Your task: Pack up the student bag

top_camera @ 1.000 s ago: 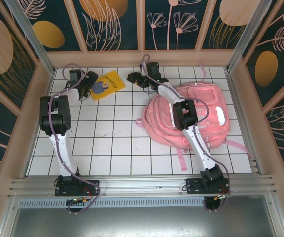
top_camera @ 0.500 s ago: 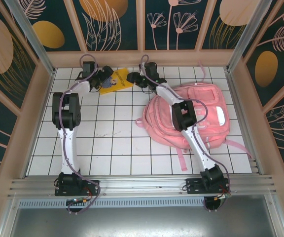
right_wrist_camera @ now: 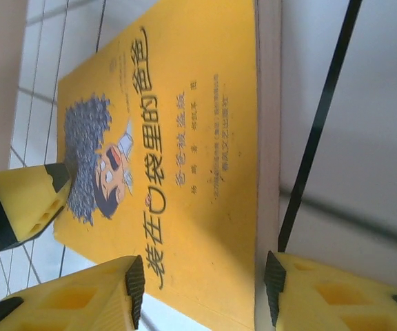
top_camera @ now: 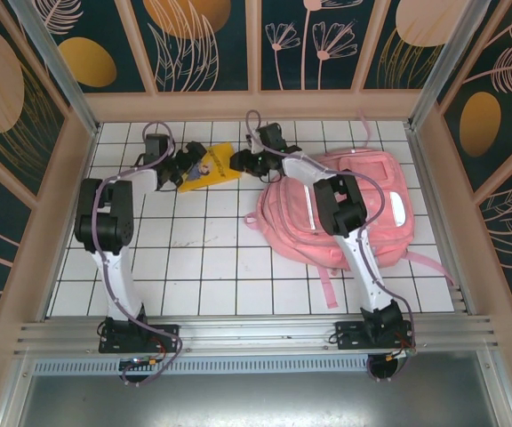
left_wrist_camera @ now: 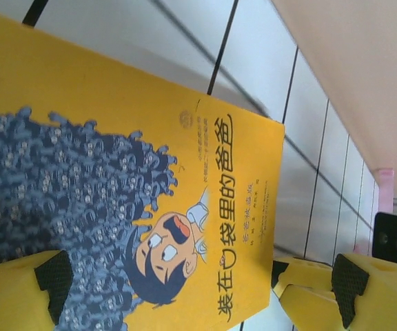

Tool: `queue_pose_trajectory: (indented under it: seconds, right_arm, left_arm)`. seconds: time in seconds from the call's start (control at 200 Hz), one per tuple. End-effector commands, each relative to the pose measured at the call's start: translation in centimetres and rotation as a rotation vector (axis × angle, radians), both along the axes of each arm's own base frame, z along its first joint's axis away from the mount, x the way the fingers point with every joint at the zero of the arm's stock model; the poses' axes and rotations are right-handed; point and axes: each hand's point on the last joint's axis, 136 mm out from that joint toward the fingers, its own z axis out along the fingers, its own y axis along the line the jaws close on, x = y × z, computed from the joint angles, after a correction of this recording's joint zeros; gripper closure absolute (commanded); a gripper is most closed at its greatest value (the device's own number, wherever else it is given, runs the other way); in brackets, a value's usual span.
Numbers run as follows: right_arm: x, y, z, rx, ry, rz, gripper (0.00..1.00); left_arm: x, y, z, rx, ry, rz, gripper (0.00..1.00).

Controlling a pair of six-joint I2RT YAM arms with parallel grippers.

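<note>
Student bag (top_camera: pixel 376 178) lies flat at 3 o'clock on the table (top_camera: pixel 203 258), glossy pink, straps trailing toward 5 o'clock; contents can't be seen (right arm crosses it). Since a second ago the yellow book (top_camera: pixel 210 166) at 11 o'clock has slid bagward. Left gripper (top_camera: pixel 190 165) at its 9 o'clock edge gapes wide; right gripper (top_camera: pixel 241 161) straddles its 3 o'clock edge, jaws apart, nothing clamped.

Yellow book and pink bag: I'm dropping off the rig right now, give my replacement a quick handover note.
Left gripper: wide open over the yellow book.
Right gripper: open around the book's edge; no grip visible.
Book: far side of the table, left of the student bag.
Done: book not yet in the bag. Left: grasp the book, put it in the bag.
</note>
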Motion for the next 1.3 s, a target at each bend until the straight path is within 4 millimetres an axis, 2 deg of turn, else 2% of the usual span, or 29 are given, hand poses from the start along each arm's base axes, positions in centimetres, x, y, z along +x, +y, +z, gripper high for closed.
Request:
queue_pose_trajectory:
  seconds: [0.0, 0.045, 0.14, 0.18, 0.195, 0.21, 0.31, 0.33, 0.39, 0.56, 0.701, 0.816, 1.061, 1.186, 1.291]
  right_arm:
    - [-6.2, 1.5, -0.2, -0.051, 0.059, 0.117, 0.49]
    - [-6.3, 0.8, 0.0, -0.080, 0.037, 0.094, 0.50]
    - [-6.0, -0.3, 0.5, -0.091, 0.027, 0.057, 0.50]
    - [-5.7, -0.5, 0.8, -0.095, 0.026, 0.044, 0.50]
    - [-5.6, -0.5, 0.8, -0.098, 0.026, 0.039, 0.50]
    - [-5.5, -0.6, 0.8, -0.101, 0.026, 0.034, 0.49]
    - [-4.3, -0.7, 1.0, -0.124, 0.016, -0.016, 0.45]
    - [-3.9, -0.8, 1.0, -0.127, 0.014, -0.032, 0.44]
    - [-2.8, -0.9, 1.3, -0.127, 0.008, -0.077, 0.42]
    - [-0.3, -0.2, 2.1, -0.085, 0.003, -0.103, 0.40]
    - [0.9, 1.1, 1.6, -0.060, 0.027, -0.093, 0.40]
    - [1.5, 1.5, 0.4, -0.057, 0.054, -0.097, 0.40]
    - [1.7, 1.9, -1.3, -0.048, 0.086, -0.106, 0.40]
    - [1.3, 2.8, -0.7, 0.008, 0.101, -0.070, 0.41]
    - [0.9, 4.0, 1.2, 0.086, 0.101, -0.016, 0.43]
  left_arm:
    - [-3.3, 0.1, 1.5, 0.025, 0.049, 0.003, 0.01]
    - [-3.9, 1.8, 2.4, 0.106, 0.062, 0.061, 0.02]
    - [-4.5, 5.4, 6.0, 0.205, 0.024, 0.171, 0.01]
    - [-4.6, 6.8, 6.3, 0.224, 0.025, 0.203, 0.02]
    - [-4.7, 7.3, 7.5, 0.229, -0.001, 0.219, 0.02]
    - [-4.7, 7.9, 7.8, 0.237, -0.006, 0.230, 0.02]
    - [-4.1, 10.9, 7.7, 0.269, 0.011, 0.268, 0.02]
    - [-3.9, 11.1, 6.4, 0.265, 0.039, 0.261, 0.01]
    - [-3.1, 11.5, 5.5, 0.261, 0.051, 0.252, 0.01]
    - [0.0, 10.5, 3.5, 0.219, 0.044, 0.193, 0.01]
    - [1.7, 9.3, 1.5, 0.148, 0.064, 0.151, 0.01]
    - [1.9, 8.5, 0.3, 0.100, 0.073, 0.138, 0.02]
    - [1.7, 6.2, -0.8, 0.041, 0.073, 0.078, 0.02]
    - [1.7, 4.6, -1.2, 0.026, 0.077, 0.038, 0.01]
    - [1.6, 3.7, -1.5, 0.010, 0.087, 0.017, 0.02]
